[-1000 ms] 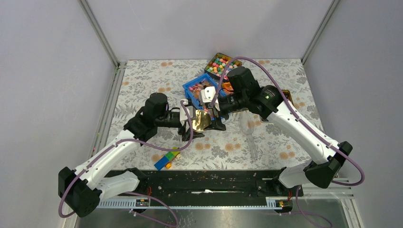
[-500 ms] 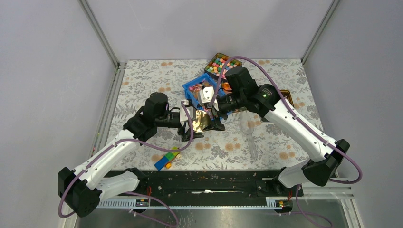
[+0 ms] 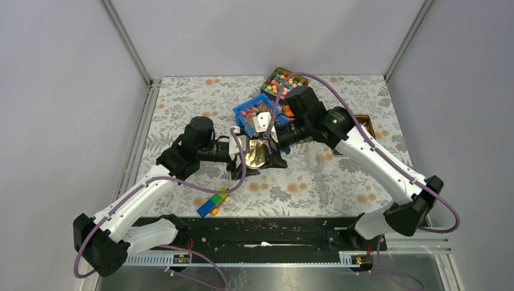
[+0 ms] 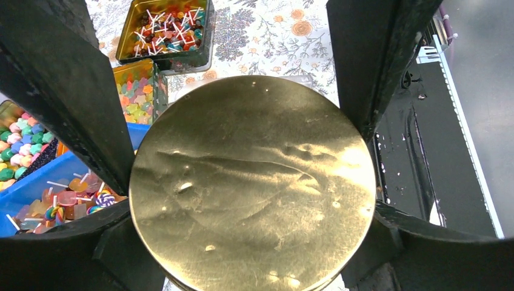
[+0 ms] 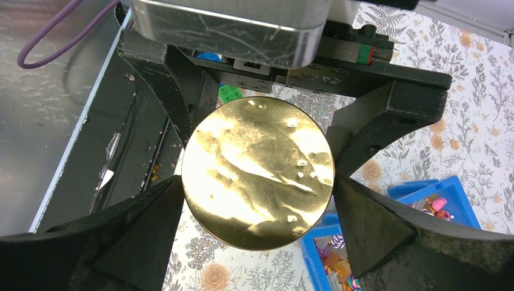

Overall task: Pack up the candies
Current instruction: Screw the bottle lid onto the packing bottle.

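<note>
Left end effector [image 4: 239,121] pinches a round gold tin [image 4: 251,194] by its rim; right end effector [image 5: 257,182] is spread wide around that same tin. Candies [image 4: 165,29] sit in an open tray [image 4: 128,33] beyond the tin. Packing seems not yet begun; the tin's inside is hidden.

Round tin [image 3: 257,153] sits between left claw [image 3: 247,155] and right claw [image 3: 274,150], bin [image 3: 241,113] behind, blocks [image 3: 212,204] in front.

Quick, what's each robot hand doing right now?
Left gripper: closed on the round gold tin.
Right gripper: open, its fingers on either side of it.
</note>
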